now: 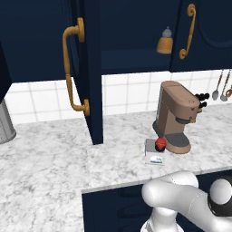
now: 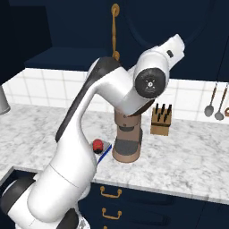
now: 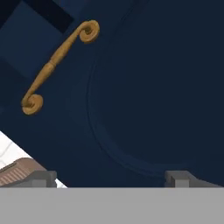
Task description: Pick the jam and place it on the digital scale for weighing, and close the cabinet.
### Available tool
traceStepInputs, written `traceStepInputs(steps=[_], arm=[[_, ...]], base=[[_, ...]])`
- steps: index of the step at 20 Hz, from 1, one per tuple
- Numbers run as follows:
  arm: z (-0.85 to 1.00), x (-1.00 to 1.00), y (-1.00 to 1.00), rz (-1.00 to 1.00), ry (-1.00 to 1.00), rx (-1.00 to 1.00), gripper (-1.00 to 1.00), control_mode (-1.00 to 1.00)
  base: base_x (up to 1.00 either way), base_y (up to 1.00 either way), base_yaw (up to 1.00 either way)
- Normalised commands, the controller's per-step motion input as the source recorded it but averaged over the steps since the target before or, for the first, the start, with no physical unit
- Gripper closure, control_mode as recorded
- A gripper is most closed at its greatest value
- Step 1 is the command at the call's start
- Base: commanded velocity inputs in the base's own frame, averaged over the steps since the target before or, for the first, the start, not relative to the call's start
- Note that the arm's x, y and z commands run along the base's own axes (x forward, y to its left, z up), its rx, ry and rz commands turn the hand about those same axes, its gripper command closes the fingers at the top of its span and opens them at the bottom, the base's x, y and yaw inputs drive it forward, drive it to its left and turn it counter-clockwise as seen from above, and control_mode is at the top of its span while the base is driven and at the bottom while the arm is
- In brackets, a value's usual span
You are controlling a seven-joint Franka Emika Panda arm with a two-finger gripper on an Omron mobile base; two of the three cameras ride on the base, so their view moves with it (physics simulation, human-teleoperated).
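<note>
The jam (image 1: 160,144) is sitting on the digital scale (image 1: 153,155), just left of the coffee machine (image 1: 176,115) on the counter (image 1: 54,158). The left cabinet (image 1: 50,41) door is standing open. The gripper (image 3: 111,178) is facing the closed right door (image 3: 157,87), its fingers spread wide and holding nothing.

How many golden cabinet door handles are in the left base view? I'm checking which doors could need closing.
2. One handle is on the open door swung out at left; the other handle is on the door at upper right, beside the orange bottle. Others may lie outside the frame.
</note>
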Motion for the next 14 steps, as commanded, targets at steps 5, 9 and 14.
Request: traceStepInputs(steps=[5,9,14], arm=[[0.0,-1.0,0.17,0.0,-0.19,0.08,-1.0,-1.0],[-0.02,-1.0,0.58,0.0,-0.24,0.05,-1.0,-1.0],[0.01,-1.0,0.52,0.0,-0.08,0.05,-1.0,-1.0]], base=[[0.0,0.0,0.0],[0.0,0.0,0.0],[0.0,0.0,0.0]])
